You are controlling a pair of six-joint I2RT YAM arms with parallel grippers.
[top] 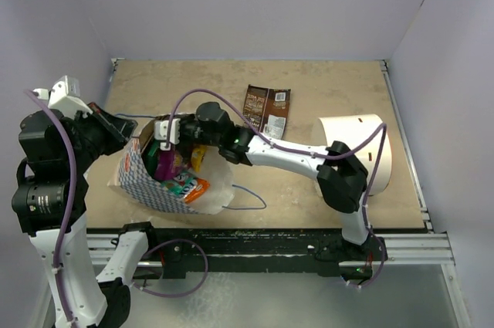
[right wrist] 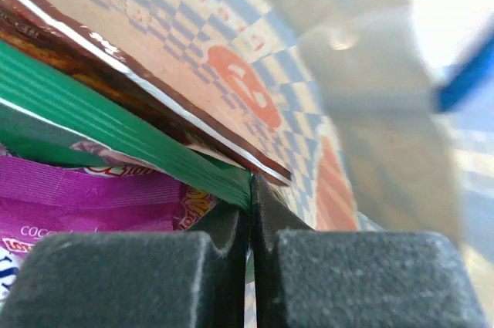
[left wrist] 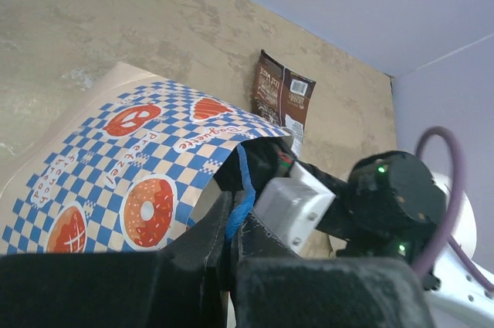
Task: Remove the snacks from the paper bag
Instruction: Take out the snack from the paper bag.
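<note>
The paper bag (top: 147, 181), white with blue checks and orange logos, lies on the table's left side with its mouth open. My left gripper (left wrist: 229, 224) is shut on the bag's blue string handle (left wrist: 244, 193) at the mouth. My right gripper (right wrist: 252, 189) is inside the bag's mouth (top: 166, 139), shut on the edge of a dark green packet (right wrist: 93, 104). A magenta-purple packet (right wrist: 85, 204) lies under it and a brown-edged packet (right wrist: 154, 89) above it. Orange, yellow and teal packets (top: 189, 183) show in the bag. A dark brown packet (top: 267, 109) lies on the table outside the bag.
A plain white cylinder (top: 363, 150) lies at the right of the table, beside my right arm. A loose blue string loop (top: 247, 198) trails from the bag toward the near edge. Walls enclose the table at the back and both sides.
</note>
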